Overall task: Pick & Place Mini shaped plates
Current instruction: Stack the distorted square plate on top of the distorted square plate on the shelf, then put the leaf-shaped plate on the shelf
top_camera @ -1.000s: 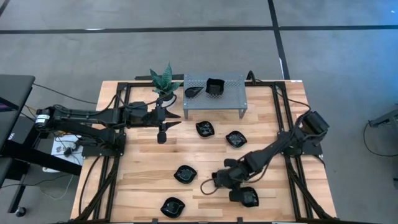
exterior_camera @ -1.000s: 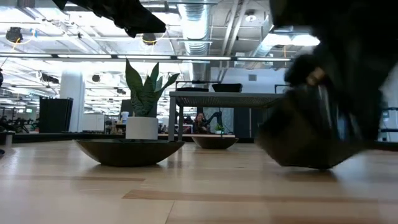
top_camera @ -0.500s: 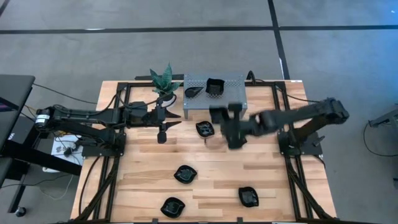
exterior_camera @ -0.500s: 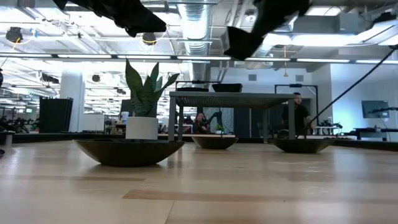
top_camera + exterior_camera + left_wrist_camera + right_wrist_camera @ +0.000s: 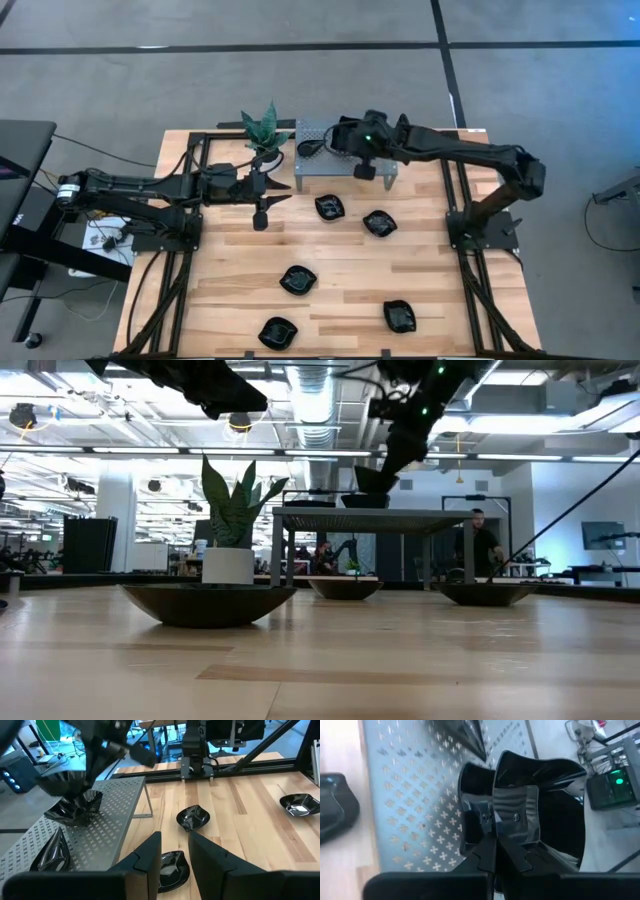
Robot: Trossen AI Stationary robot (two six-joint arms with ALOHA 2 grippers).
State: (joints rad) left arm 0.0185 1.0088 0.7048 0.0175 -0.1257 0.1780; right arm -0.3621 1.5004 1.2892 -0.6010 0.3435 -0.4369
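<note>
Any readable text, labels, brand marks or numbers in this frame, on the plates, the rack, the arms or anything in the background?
None can be read.
Mini shaped plates: plain glossy black, no marks.
Perforated rack: only punched cross-shaped holes, no lettering.
Plant pot: plain white.
Right gripper: no legible label.
Background screens and equipment in the low view: too small to read.

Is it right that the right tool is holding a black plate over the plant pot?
Not quite. The right tool does hold a black plate, but over the grey rack, not the plant pot. The high view shows it.
</note>
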